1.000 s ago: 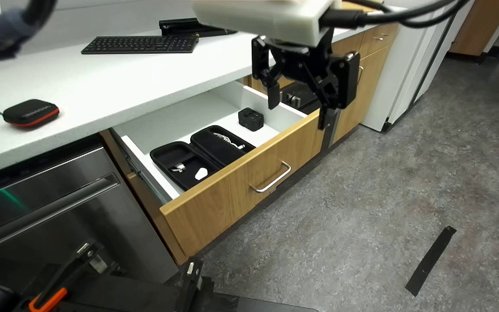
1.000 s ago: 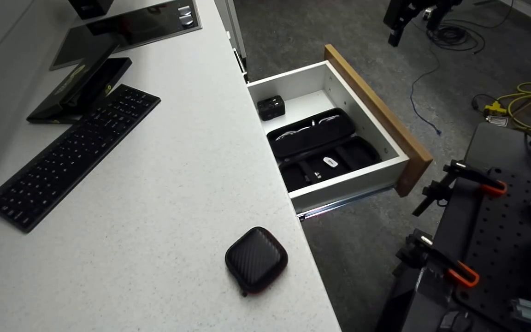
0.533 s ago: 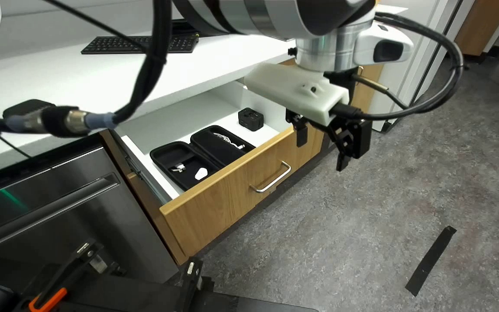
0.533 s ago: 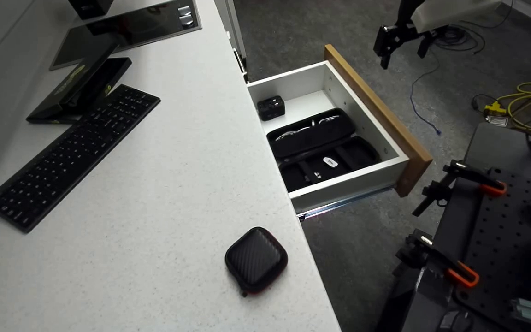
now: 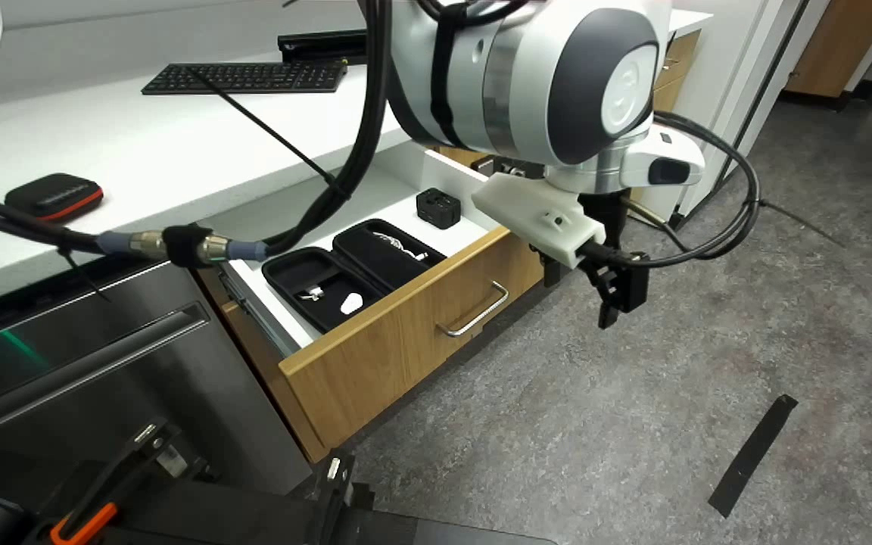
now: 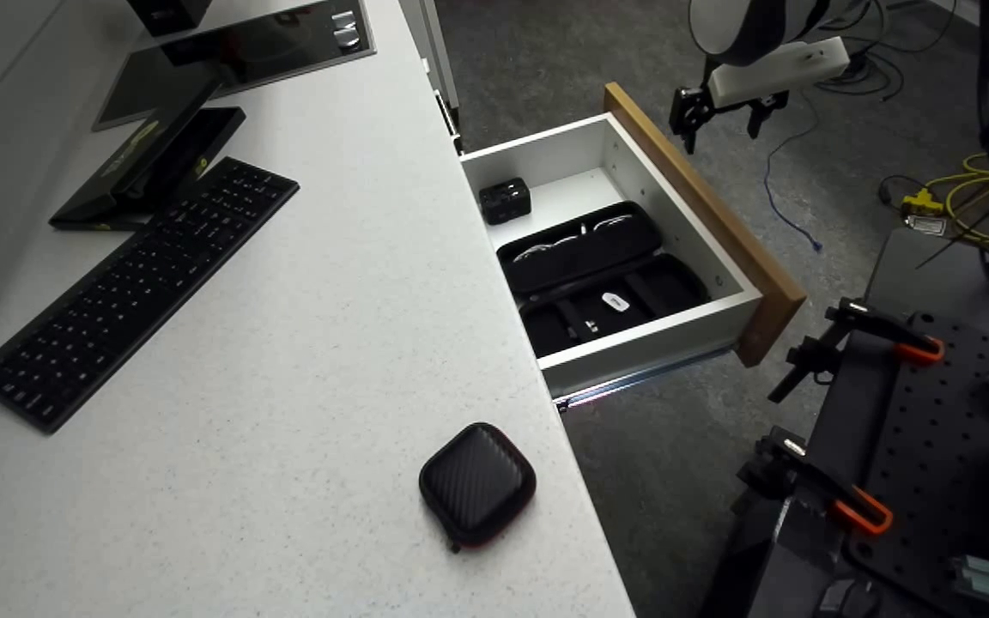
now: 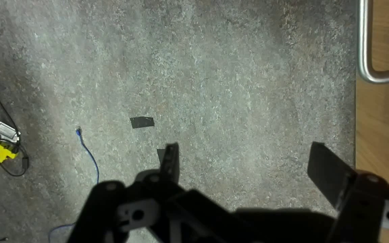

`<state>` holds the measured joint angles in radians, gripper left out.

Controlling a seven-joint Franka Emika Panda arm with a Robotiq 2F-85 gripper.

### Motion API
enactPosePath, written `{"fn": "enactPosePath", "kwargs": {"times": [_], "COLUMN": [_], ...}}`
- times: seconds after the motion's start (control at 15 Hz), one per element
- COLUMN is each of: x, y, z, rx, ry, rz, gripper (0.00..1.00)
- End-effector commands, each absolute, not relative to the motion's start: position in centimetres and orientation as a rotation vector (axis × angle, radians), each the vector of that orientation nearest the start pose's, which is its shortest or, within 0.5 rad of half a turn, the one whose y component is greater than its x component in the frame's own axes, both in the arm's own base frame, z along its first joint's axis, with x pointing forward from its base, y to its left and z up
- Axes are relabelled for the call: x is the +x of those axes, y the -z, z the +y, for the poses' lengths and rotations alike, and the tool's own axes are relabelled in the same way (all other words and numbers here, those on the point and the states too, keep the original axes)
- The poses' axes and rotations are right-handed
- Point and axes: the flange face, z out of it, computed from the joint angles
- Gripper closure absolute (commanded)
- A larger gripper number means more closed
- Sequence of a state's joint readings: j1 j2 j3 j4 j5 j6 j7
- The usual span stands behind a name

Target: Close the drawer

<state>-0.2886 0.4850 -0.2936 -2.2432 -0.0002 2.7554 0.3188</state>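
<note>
The wide oak-fronted drawer [image 5: 383,333] stands pulled out from under the counter, and it also shows in another exterior view [image 6: 705,206]. Its silver bar handle [image 5: 481,316] is on the front; part of it shows at the upper right of the wrist view [image 7: 364,40]. My gripper [image 5: 580,297] is open and empty. It hangs over the floor just outside the far end of the drawer front, with a gap to the wood in an exterior view [image 6: 722,140]. In the wrist view my gripper [image 7: 244,148] has its fingers wide apart, with the drawer front at the right edge.
The drawer holds a black open case [image 6: 602,275] and a black cube [image 6: 505,201]. A keyboard [image 5: 243,78] and small black case [image 6: 477,485] lie on the white counter [image 6: 331,412]. A black table [image 6: 932,455] with orange clamps stands near the drawer. Cables [image 7: 89,152] lie on the floor.
My gripper has come down from above the drawer's far end to lower, in front of the drawer front. The arm has swung into view. The drawer has not moved.
</note>
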Motion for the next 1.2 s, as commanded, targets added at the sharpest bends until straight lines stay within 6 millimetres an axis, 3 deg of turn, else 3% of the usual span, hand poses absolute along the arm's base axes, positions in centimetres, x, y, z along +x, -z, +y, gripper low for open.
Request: {"fn": "enactPosePath", "kwargs": {"times": [0.0, 0.33, 0.53, 0.93, 1.07, 1.13], "x": [47.8, 51.0, 53.0, 57.0, 57.7, 56.7], "y": [-13.1, -11.2, -11.5, -12.9, -13.3, -12.7], "z": [-30.3, -29.1, -27.0, -21.2, -19.8, -20.9], "rx": [-2.927, -2.882, -2.879, -2.931, -2.944, -2.947], "ry": [-0.018, -0.037, -0.095, -0.130, -0.172, -0.131], "rz": [1.437, 1.423, 1.332, 1.124, 1.097, 1.128], "gripper": [0.00, 0.00, 0.00, 0.00, 0.00, 0.00]}}
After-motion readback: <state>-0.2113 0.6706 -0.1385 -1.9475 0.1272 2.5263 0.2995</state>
